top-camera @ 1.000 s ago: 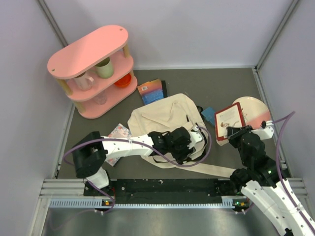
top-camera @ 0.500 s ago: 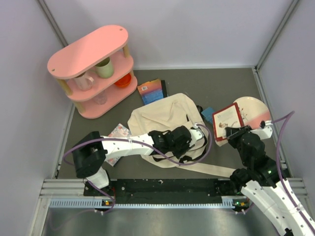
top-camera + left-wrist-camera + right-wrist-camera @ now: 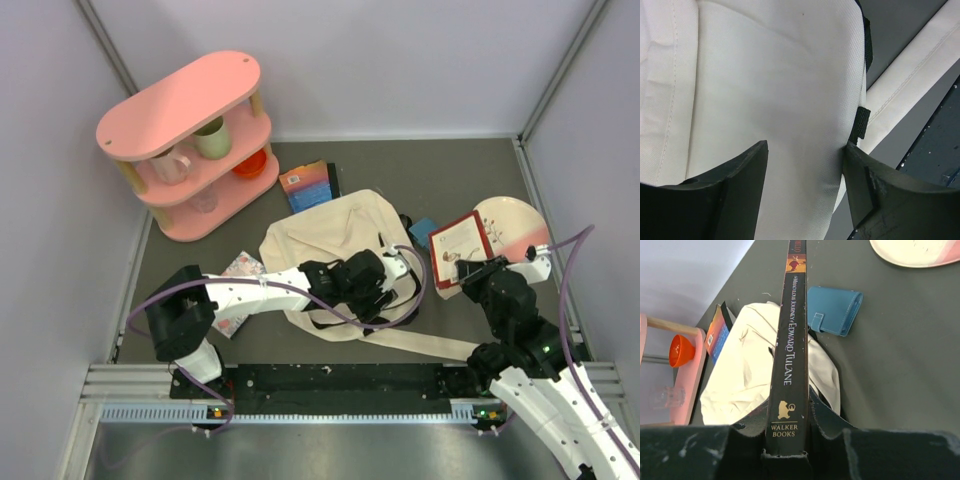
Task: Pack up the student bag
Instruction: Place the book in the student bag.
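Seen from above, the student bag [image 3: 335,245] lies slumped mid-table, its long strap [image 3: 430,343] trailing toward the right arm's base. The left gripper [image 3: 388,282] is over its near right edge. Only the left wrist camera shows those jaws standing apart, with cream canvas and a black trim tab [image 3: 860,122] between them. The right wrist view gives what the overhead cannot — the lettered spine of a book [image 3: 790,340], clamped in the right gripper [image 3: 787,442]. Beyond it lie a blue wallet [image 3: 834,310], just beside the bag, and a plate [image 3: 920,252]. A pink shelf [image 3: 190,140] stands far left.
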### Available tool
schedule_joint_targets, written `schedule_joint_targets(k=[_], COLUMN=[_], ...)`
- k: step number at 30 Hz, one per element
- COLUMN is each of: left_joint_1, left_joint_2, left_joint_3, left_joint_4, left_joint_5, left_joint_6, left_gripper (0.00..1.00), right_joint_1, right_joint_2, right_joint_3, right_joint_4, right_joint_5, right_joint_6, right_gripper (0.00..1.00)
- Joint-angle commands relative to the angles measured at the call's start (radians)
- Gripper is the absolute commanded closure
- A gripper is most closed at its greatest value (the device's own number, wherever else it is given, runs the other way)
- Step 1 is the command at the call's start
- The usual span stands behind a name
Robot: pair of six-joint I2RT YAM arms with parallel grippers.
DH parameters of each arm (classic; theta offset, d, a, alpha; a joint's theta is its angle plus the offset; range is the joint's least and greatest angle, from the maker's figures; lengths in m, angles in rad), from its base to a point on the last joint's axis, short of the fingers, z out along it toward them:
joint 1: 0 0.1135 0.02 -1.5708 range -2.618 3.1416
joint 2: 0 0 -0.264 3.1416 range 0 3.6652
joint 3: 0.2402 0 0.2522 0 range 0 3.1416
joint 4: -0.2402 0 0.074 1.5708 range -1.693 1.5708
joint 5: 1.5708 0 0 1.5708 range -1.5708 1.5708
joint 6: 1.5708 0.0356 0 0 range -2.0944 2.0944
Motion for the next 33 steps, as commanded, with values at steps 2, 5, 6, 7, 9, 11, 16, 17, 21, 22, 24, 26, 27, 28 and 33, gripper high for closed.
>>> schedule_joint_targets(k=[2, 5, 6, 7, 9, 11, 16, 17, 21, 22, 24, 26, 27, 28, 33], left_joint_1=[0.005, 0.009, 0.013, 0.014, 0.016, 0.019, 0.028, 0.029, 0.031, 0.034, 0.036, 0.036, 0.036, 0.036, 0.036], left_joint_2=[-0.038, -0.052, -0.055, -0.058, -0.061, -0.081, -0.072, -0.075, -0.076, -0.070, -0.055, -0.044, -0.040, -0.029, -0.021], left_joint_3=[0.036, 0.027, 0.028, 0.028, 0.025, 0.005, 0.002, 0.001, -0.004, -0.001, 0.005, 0.011, 0.011, 0.013, 0.005], left_joint_4=[0.040, 0.065, 0.066, 0.069, 0.071, 0.100, 0.096, 0.097, 0.103, 0.100, 0.091, 0.088, 0.086, 0.077, 0.066], left_joint_5=[0.018, 0.082, 0.090, 0.093, 0.088, 0.087, 0.094, 0.097, 0.087, 0.088, 0.108, 0.122, 0.128, 0.133, 0.079], left_joint_6=[-0.013, -0.013, -0.011, -0.013, -0.021, -0.024, -0.033, -0.034, -0.033, -0.031, -0.025, -0.021, -0.019, -0.018, -0.041], left_gripper=[0.34, 0.33, 0.35, 0.37, 0.47, 0.48, 0.53, 0.53, 0.53, 0.53, 0.53, 0.53, 0.52, 0.52, 0.57], right_joint_1=[0.006, 0.007, 0.006, 0.006, 0.006, 0.006, 0.006, 0.006, 0.006, 0.007, 0.006, 0.007, 0.006, 0.006, 0.006], right_joint_2=[0.000, 0.000, -0.002, 0.000, 0.000, -0.002, 0.001, 0.001, 0.004, 0.004, 0.006, 0.007, 0.006, 0.004, 0.009], right_joint_3=[0.008, 0.005, 0.005, 0.003, 0.003, 0.005, 0.003, 0.003, 0.003, 0.003, 0.003, 0.003, 0.003, 0.003, 0.003], right_joint_4=[0.053, 0.053, 0.053, 0.053, 0.053, 0.053, 0.055, 0.055, 0.053, 0.055, 0.055, 0.055, 0.055, 0.055, 0.055], right_joint_5=[0.002, 0.000, 0.000, 0.000, -0.003, -0.004, -0.004, -0.004, -0.006, -0.007, -0.009, -0.009, -0.010, -0.009, -0.007], right_joint_6=[0.006, 0.007, 0.010, 0.010, 0.009, 0.004, 0.009, 0.007, 0.009, 0.010, 0.009, 0.010, 0.010, 0.010, 0.009], right_gripper=[1.00, 1.00, 1.00, 1.00, 1.00, 1.00, 1.00, 1.00, 1.00, 1.00, 1.00, 1.00, 1.00, 1.00, 1.00])
